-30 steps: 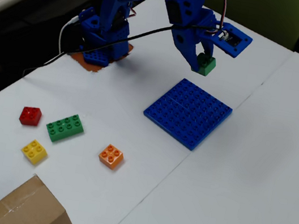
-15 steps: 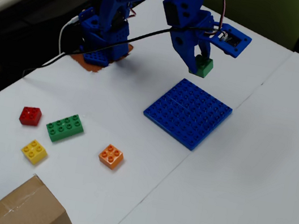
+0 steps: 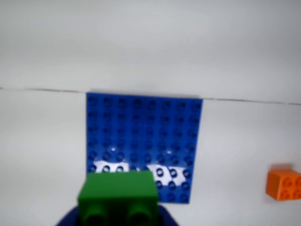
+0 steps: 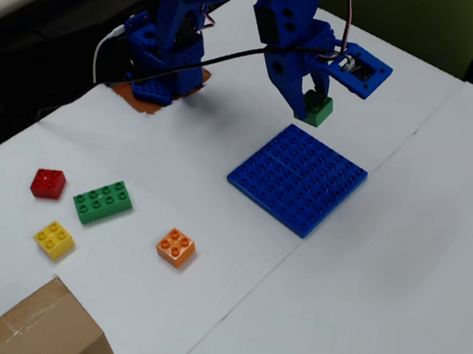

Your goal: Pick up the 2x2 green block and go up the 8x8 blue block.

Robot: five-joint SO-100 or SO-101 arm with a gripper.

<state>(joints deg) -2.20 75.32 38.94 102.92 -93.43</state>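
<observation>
End effector (image 4: 314, 106) is clamping the 2x2 green block (image 4: 318, 109) in the air, just behind the far edge of the 8x8 blue block (image 4: 298, 178) on the table (image 4: 400, 286). We are judging misalignment with the studs the main risk.

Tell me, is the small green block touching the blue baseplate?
Apart. In the fixed view the gripper holds the 2x2 green block in the air, with bare white table between it and the 8x8 blue block.
</observation>
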